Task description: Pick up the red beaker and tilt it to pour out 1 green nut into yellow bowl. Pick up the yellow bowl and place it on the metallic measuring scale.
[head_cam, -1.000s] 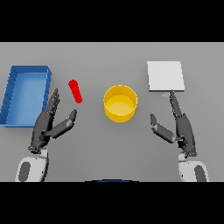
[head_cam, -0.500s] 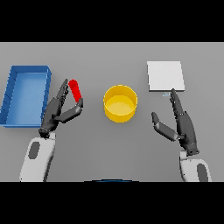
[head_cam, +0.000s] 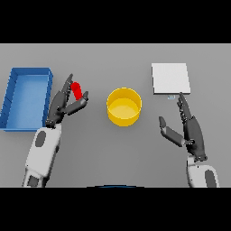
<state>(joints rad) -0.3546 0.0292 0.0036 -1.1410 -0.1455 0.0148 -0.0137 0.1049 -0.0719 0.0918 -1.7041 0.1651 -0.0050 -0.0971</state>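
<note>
Reaching with left hand (head_cam: 63, 104) opened wide around red beaker (head_cam: 77, 90), fingers behind, thumb in front, not visibly closed on it. Yellow bowl (head_cam: 123, 106) just right of thumb. Right hand (head_cam: 188, 127) relaxed, empty, metallic scale (head_cam: 170, 78) beyond fingertips.

A round yellow bowl (head_cam: 124, 106) sits mid-table. To its left, the small red beaker (head_cam: 77, 90) stands between the straight fingers and thumb of the left hand (head_cam: 64, 103), with a blue rectangular tray (head_cam: 27, 97) further left. Right of the bowl, the flat metallic square scale (head_cam: 170, 78) lies further back, and the right hand (head_cam: 189, 127) rests nearer, fingers straight.
</note>
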